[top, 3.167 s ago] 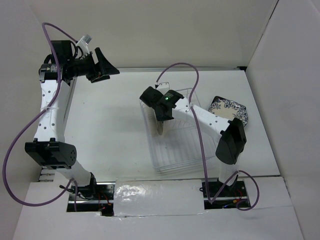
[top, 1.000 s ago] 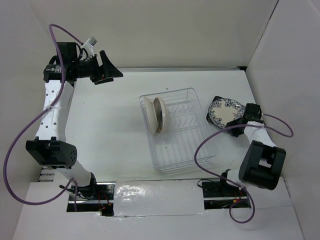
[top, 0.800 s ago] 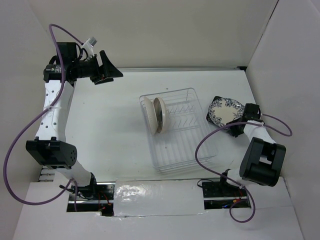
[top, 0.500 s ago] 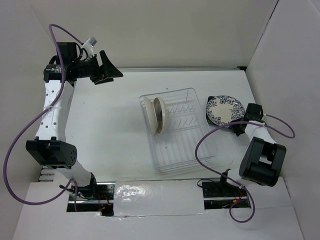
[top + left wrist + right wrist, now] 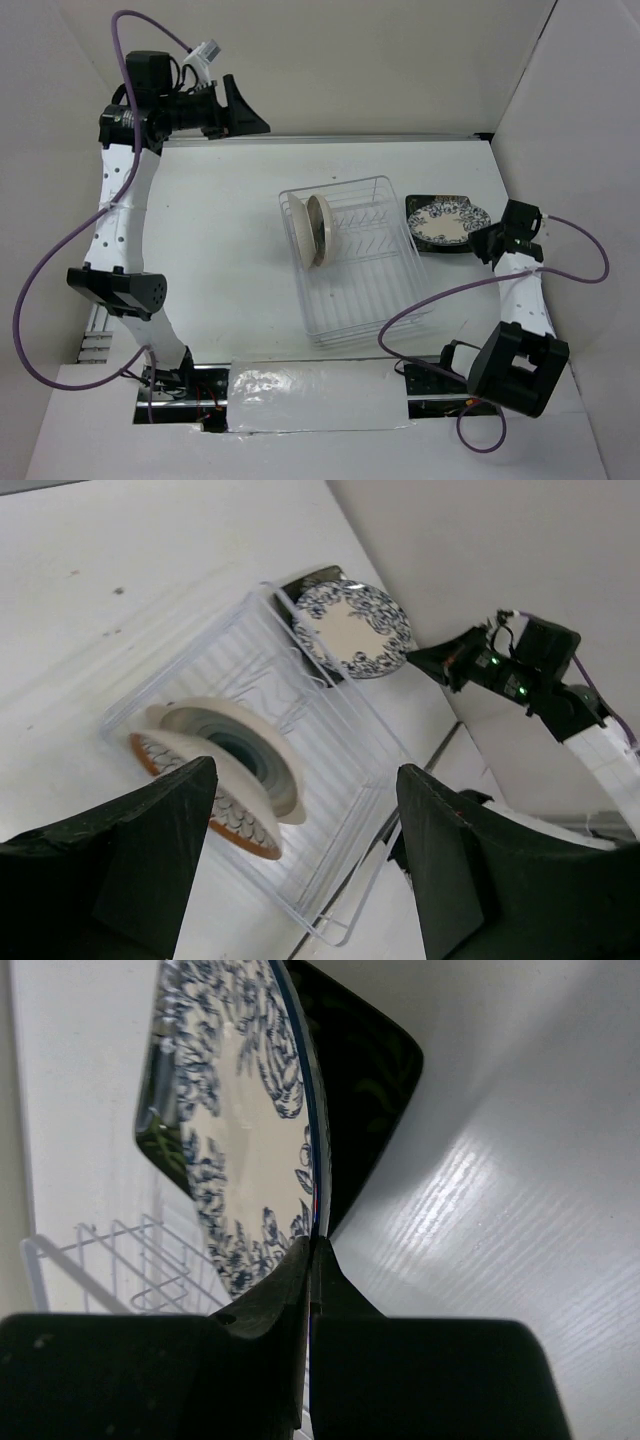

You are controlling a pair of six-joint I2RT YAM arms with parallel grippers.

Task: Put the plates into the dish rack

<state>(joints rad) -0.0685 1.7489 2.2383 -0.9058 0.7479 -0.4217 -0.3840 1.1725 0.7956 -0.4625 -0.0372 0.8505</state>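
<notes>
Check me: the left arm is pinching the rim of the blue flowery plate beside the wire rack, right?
No: the right gripper pinches the rim of the blue flowery plate beside the wire rack; the right wrist view shows it. The left gripper is open.

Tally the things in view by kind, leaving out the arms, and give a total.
Dish rack: 1
Plates: 4 (brown-patterned plate and blue-centred plate standing in the dish rack; blue floral plate; dark squarish plate beneath it)
Total: 5
</notes>
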